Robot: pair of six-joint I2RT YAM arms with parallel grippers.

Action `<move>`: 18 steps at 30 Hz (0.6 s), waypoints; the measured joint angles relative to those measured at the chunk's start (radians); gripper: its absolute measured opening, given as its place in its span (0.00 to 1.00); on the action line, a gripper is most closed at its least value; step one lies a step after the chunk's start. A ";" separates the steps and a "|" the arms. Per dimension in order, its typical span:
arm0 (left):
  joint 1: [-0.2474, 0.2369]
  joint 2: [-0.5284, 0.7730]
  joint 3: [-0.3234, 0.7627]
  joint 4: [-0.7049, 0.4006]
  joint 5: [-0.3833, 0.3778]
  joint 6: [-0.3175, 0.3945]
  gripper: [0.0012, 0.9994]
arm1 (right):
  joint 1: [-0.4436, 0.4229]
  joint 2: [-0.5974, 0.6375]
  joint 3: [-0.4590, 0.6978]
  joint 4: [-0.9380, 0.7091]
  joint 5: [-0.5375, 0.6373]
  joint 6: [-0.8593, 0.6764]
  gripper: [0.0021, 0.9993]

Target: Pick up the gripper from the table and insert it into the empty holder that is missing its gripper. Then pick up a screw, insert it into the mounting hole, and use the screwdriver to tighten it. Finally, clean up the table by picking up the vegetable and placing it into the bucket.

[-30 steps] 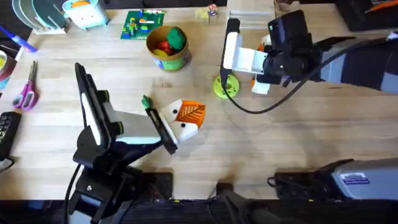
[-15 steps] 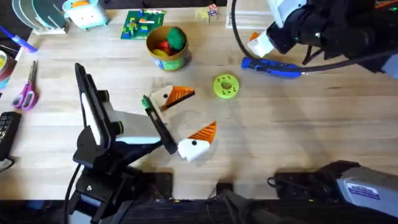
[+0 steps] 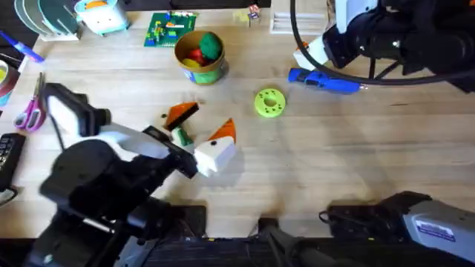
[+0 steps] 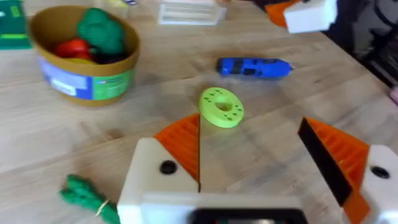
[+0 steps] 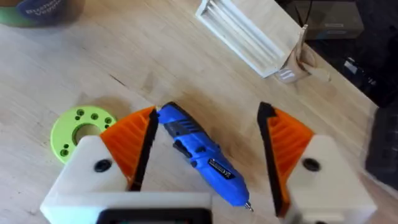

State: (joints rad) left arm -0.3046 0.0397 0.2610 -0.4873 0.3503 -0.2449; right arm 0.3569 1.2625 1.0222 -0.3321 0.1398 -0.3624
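The slim dark-green vegetable [image 3: 178, 136] [image 4: 81, 196] lies on the table [image 3: 312, 156]. My left gripper [image 3: 200, 124] [image 4: 252, 132] is open just above it, and the vegetable sits just outside one orange finger. The yellow-tan bucket [image 3: 200, 58] [image 4: 81, 59] stands farther back with toy food in it. The blue screwdriver [image 3: 323, 80] [image 5: 199, 152] lies flat at the back right. My right gripper [image 3: 308, 52] [image 5: 208, 112] hovers open over it, one finger on either side. The loose gripper piece, the holder and the screw are out of view.
A lime-green perforated disc [image 3: 269, 102] [image 4: 221, 107] lies between the vegetable and the screwdriver. A pale wooden rack [image 5: 255, 34] stands at the back edge. Scissors [image 3: 31, 107] lie at the far left, and a green brick plate [image 3: 167, 28] sits behind the bucket.
The right arm pulled back from the disc to the back right, and the screwdriver now lies on the table. The left arm rose toward the camera and its gripper shifted back over the vegetable.
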 joint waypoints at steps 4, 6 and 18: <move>0.000 0.100 0.259 -0.216 -0.197 -0.038 0.99 | 0.000 0.000 0.000 0.008 -0.003 0.004 0.94; 0.000 0.183 0.394 -0.331 -0.286 -0.048 0.99 | 0.000 0.000 0.000 0.013 -0.004 0.004 0.94; 0.000 0.762 0.776 -0.700 -0.557 -0.056 0.99 | 0.000 0.000 0.000 0.013 -0.006 0.004 0.94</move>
State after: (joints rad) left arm -0.3046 0.8018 1.0367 -1.1870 -0.2066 -0.3008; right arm 0.3569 1.2625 1.0222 -0.3187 0.1337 -0.3580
